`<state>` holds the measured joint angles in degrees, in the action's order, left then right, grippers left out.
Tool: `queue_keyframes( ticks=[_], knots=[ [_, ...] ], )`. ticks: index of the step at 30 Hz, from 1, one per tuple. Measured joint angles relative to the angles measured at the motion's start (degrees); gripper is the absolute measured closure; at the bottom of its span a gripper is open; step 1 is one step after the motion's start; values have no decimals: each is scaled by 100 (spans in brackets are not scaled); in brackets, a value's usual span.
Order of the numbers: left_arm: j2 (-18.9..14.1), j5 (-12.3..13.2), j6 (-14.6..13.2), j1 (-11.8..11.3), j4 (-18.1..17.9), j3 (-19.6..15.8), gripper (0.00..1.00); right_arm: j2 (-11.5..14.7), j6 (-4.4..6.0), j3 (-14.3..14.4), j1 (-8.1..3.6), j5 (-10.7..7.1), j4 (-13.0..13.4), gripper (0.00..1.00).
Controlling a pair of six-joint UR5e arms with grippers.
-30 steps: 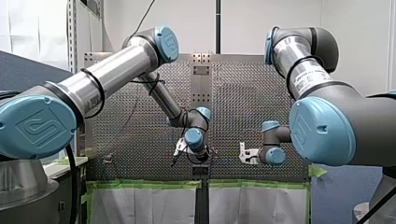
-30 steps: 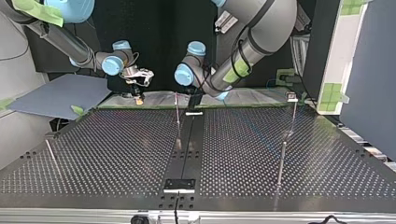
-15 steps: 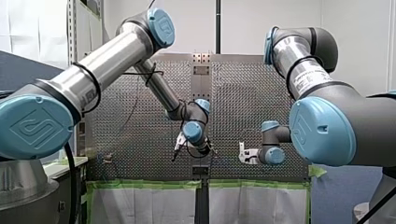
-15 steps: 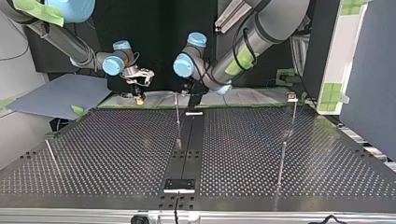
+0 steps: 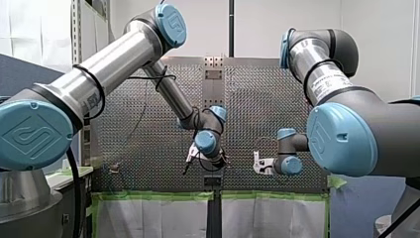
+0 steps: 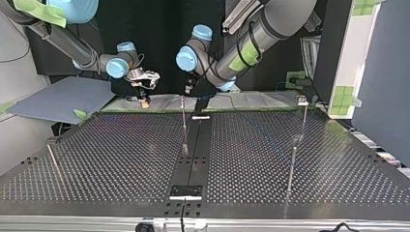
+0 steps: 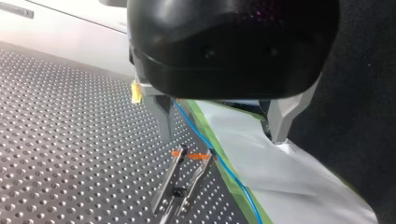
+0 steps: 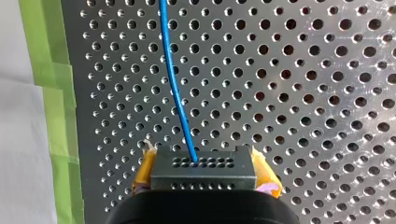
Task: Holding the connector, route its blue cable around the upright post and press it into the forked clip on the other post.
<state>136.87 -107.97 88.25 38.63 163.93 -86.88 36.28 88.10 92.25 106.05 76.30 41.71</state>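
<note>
My right gripper (image 8: pixel 204 179) is clamping the dark connector (image 8: pixel 204 165) between its yellow pads (image 8: pixel 145 170). The jaws are drawn in to the block's width, with one pad pressing on each side. The blue cable (image 8: pixel 176 88) is leaving the connector's front face and running ahead toward the gripper's twelve o'clock. It is bowing slightly toward eleven as it crosses over the perforated table (image 8: pixel 303 93). Off at the gripper's nine o'clock, a strip of green tape (image 8: pixel 46 93) is edging the plate.

My left gripper (image 7: pixel 221 139) is hanging wide open, and its two metal fingers (image 7: pixel 161 114) are gripping nothing. Beyond the gap between them, the blue cable is running along the edge of the tape. The forked clip (image 7: pixel 189 155), with its orange-tipped prongs, is standing just beside the cable, ahead of one finger. I cannot tell whether the cable is sitting in the fork or only passing it.

In the top view my right gripper is hovering at about eleven o'clock over the table's far edge, and my left one is hanging near twelve. A thin upright post (image 6: pixel 184 128) is standing just under my left gripper, near the middle. A second post (image 6: pixel 293 154) is standing well apart from it, at about four o'clock.
</note>
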Motion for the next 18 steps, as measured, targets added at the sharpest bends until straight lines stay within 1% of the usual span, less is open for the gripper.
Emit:
queue_keyframes(
  ticks=[14, 18],
  knots=[
    [0, -27, 113, 10, -16, -2, 0, -1, -13, 0, -7, -15, -4, 100],
    [0, -128, 163, -4, -17, -2, 0, -1, -28, 0, 1, -17, -15, 100]
  ],
)
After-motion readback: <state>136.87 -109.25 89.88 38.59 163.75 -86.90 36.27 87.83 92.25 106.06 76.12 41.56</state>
